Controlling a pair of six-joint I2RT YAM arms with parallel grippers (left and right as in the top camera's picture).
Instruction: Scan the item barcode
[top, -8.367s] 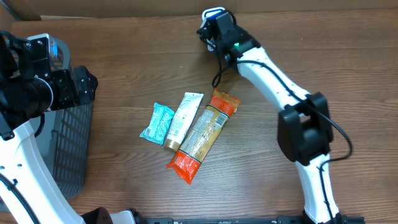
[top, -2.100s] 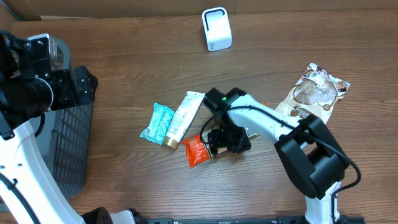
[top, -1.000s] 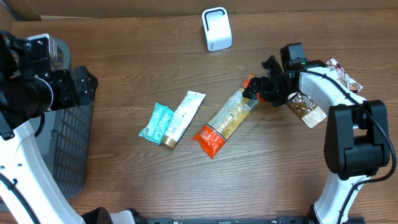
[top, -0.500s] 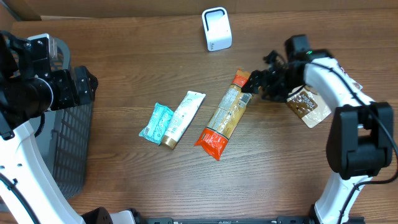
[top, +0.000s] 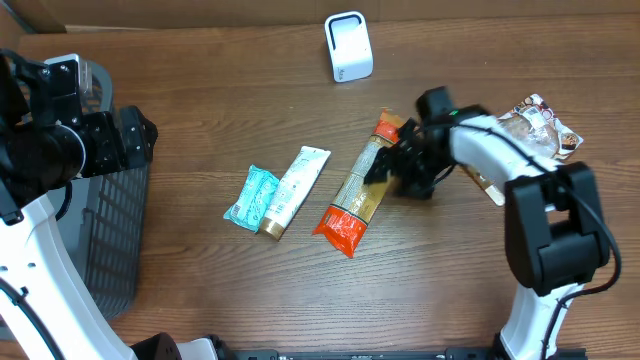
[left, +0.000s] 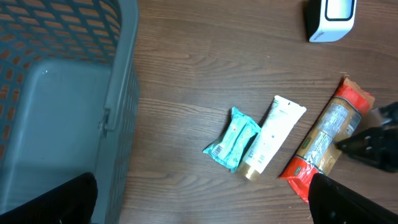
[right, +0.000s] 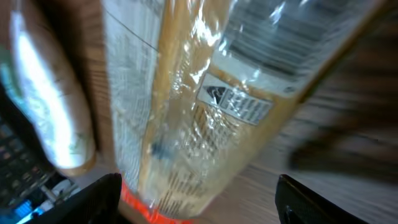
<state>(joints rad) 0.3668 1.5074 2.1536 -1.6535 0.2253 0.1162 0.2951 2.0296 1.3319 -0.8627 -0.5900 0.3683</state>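
Currently straddling the snack packet (top: 352, 195) with the right gripper (top: 388, 165), jaws wide, hold uncertain; left gripper (left: 202, 202) gaping empty near the basket (left: 118, 93).

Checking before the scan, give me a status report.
Left gripper open, by grey mesh basket. Right gripper open, low over long clear orange-ended packet, flat on table. White tube beside it, apart.

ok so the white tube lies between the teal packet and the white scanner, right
Not quite: the white tube lies between the teal packet and the long orange packet, not the scanner, which stands apart; the overhead view shows it.
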